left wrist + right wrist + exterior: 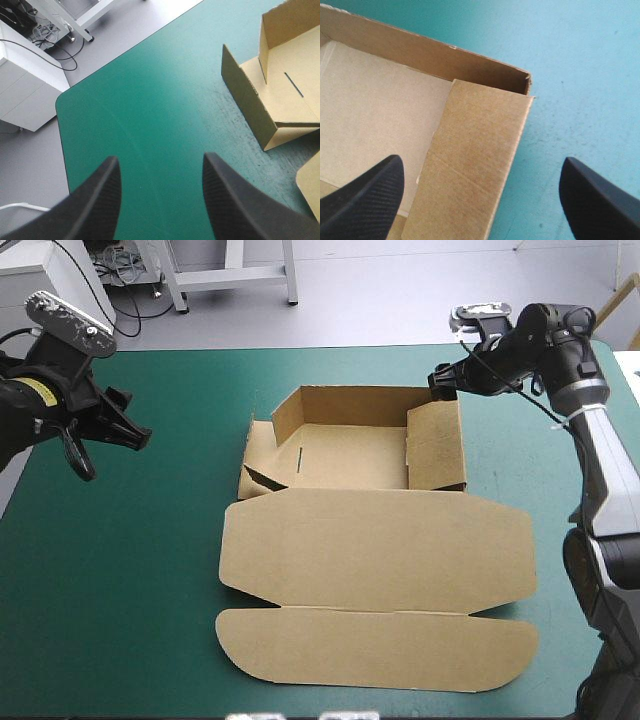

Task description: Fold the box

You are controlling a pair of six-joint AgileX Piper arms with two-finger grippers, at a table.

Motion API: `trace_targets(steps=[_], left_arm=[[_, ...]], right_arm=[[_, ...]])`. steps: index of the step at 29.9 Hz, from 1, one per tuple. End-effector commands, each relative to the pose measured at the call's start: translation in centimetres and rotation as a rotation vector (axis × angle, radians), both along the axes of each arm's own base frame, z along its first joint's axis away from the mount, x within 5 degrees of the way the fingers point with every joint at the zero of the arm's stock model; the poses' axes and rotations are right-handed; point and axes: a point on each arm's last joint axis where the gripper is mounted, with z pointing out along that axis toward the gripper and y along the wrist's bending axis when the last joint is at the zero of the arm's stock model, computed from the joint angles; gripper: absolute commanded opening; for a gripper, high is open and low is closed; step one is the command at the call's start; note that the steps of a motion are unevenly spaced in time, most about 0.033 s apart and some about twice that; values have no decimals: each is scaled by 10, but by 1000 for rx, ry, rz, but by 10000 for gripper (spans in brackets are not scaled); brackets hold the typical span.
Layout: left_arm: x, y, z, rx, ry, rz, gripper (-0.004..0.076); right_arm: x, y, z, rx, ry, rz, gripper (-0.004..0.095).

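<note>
Teal-green cover [130, 590] with brown box [380, 550]; left tool [160, 158], right tool [481, 160] aloft, both spread.

box [272, 85], left wrist view: only its left end and one flat corner show, rest cut off.
box, right wrist view: only one corner shows, rest cut off.

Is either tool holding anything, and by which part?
Nothing is held: left tool and right tool stand open, the right over a wall of the box.
</note>
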Motion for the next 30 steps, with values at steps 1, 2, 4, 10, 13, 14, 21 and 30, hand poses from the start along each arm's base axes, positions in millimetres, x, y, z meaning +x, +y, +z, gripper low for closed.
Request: trace_targets(steps=[1,2,4,10,13,14,21,30], left_arm=[[-9,8,10,-19,-44,68,356],[-8,9,9,-15,-42,94,356],[-5,14,4,4,-37,155,356],[8,16,-23,63,20,220,356],[15,12,-41,68,58,200,356],[17,11,-48,71,69,191,356],[26,5,-81,73,132,159,356],[28,4,-101,102,196,154,356]], right_arm=[[-39,-8,65,20,-195,-29,782],[-46,-9,73,24,-212,-31,782],[-57,-10,83,28,-239,-37,782],[-67,-15,80,-3,-220,-62,782],[-62,-14,60,-9,-152,-61,782],[-59,-13,51,-9,-122,-59,782],[-34,-11,0,-16,10,-71,782],[1,-4,-60,0,156,-63,782]])
